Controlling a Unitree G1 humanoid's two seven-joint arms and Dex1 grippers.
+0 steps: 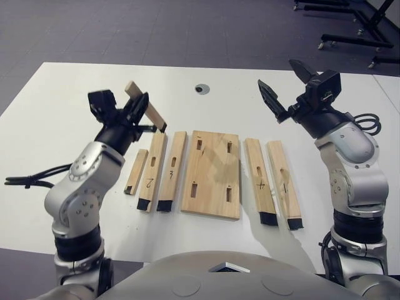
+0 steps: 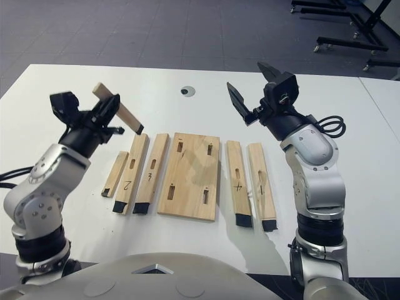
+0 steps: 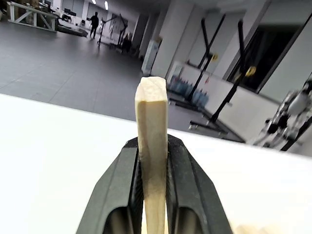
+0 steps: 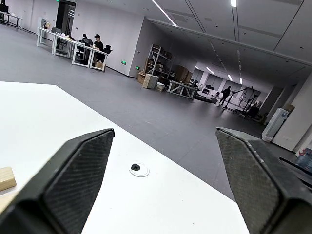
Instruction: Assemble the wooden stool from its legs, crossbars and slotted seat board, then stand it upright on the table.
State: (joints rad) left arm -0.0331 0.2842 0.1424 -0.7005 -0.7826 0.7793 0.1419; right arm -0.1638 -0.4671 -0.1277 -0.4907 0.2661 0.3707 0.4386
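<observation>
Left end effector [image 1: 140, 107]: clamped on short pale wooden crossbar [image 1: 156, 119].
Slotted pale wooden leg [image 1: 153, 169]: laid lengthwise just below it.
Right end effector [image 1: 276, 72]: spread wide, empty.

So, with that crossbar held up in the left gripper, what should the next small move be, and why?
Probably lower the crossbar to the table beside the other short one, left of the legs. The left gripper is shut on it, clear of the table, and that other one lies flat close by. The right gripper hangs open and empty, free to steady it.
</observation>
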